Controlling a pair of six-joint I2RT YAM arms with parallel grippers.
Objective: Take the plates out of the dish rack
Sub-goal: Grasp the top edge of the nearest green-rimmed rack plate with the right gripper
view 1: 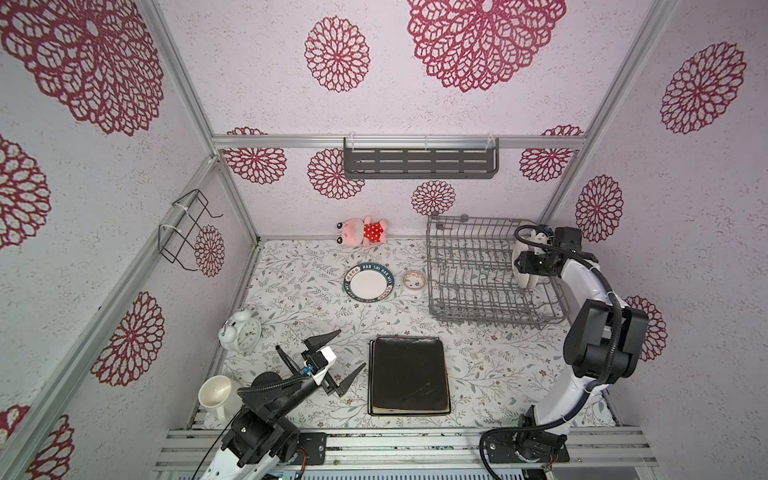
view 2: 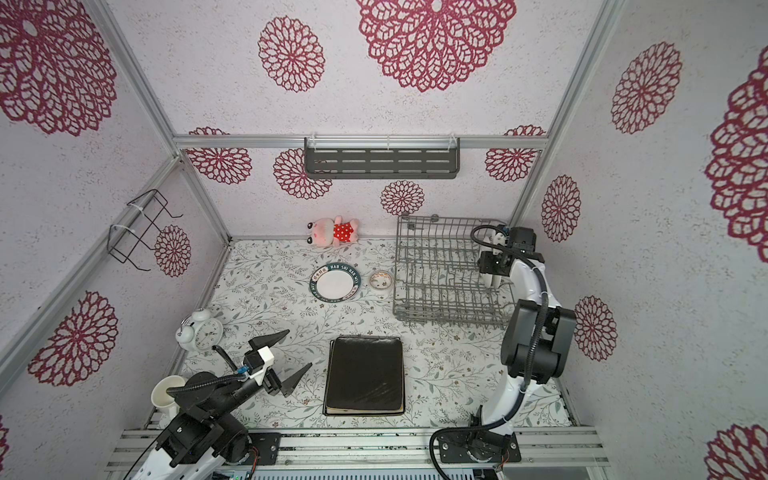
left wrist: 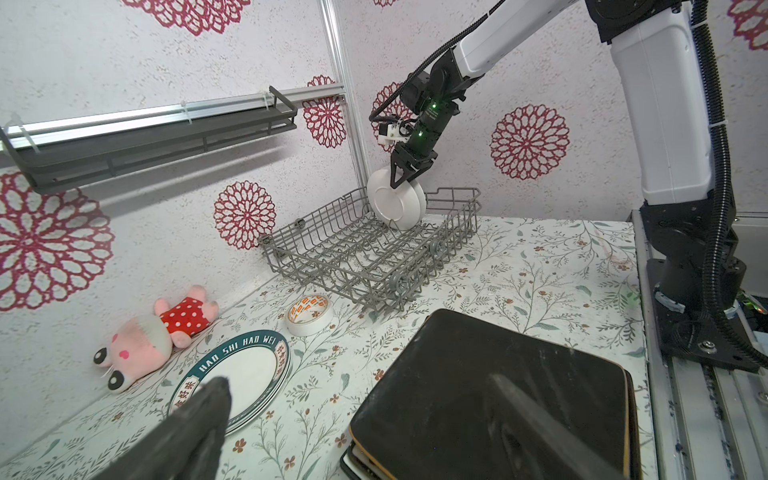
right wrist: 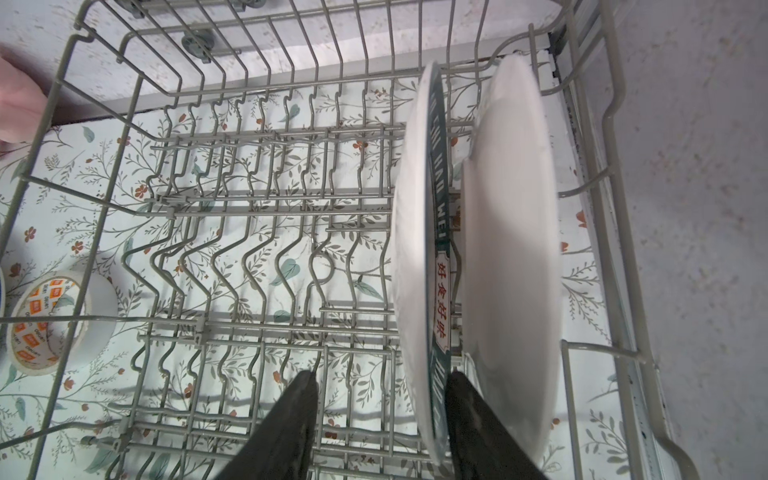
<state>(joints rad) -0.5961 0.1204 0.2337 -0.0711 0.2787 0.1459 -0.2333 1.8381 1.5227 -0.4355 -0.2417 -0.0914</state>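
near: left gripper point(view 1: 352, 348) hangs empty, jaws spread wide, beside the stacked black square plates point(view 1: 409, 374). middle: a round plate point(view 1: 368, 282) lies flat on the table. far: in the dish rack point(right wrist: 249, 199) a printed plate point(right wrist: 411, 249) and a white plate point(right wrist: 511, 228) stand upright between tines. right gripper point(right wrist: 380, 374) straddles the printed plate's top rim, jaws part open, not yet clamped. glazed ceramic, likely stiff, slick and brittle: pinch the rim, lift straight up.

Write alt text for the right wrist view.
The right gripper straddles the rim of a teal-rimmed plate standing upright in the grey dish rack, jaws open. A second white plate stands beside it.
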